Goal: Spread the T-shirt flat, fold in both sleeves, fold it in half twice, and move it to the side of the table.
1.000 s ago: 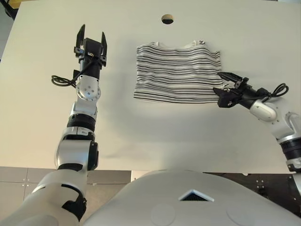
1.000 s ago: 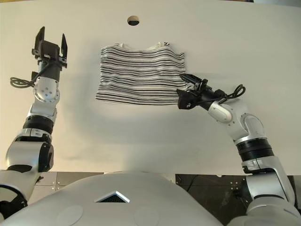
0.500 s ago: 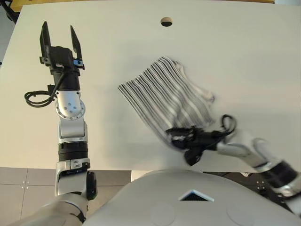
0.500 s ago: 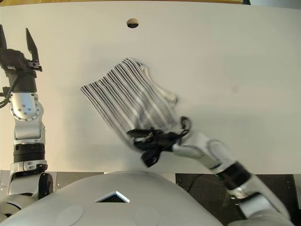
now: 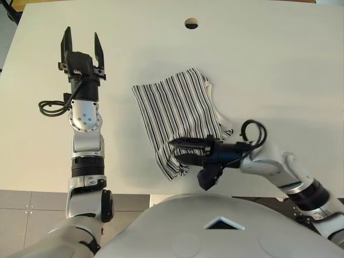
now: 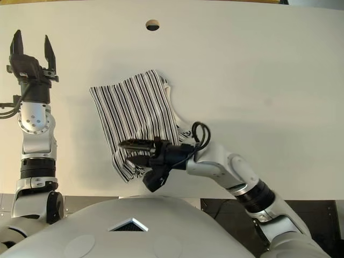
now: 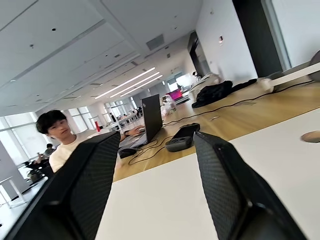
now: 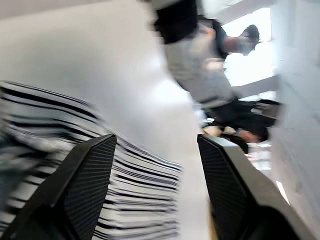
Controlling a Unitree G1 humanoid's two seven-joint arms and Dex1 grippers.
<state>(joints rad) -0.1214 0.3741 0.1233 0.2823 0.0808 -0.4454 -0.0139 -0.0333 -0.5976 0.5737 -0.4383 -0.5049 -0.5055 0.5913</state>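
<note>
Right claw parted over T-shirt hem, perhaps touching.

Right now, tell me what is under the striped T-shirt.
The striped T-shirt lies folded on the white table. Bare tabletop shows around its edges; whatever is beneath the fabric is covered.
</note>
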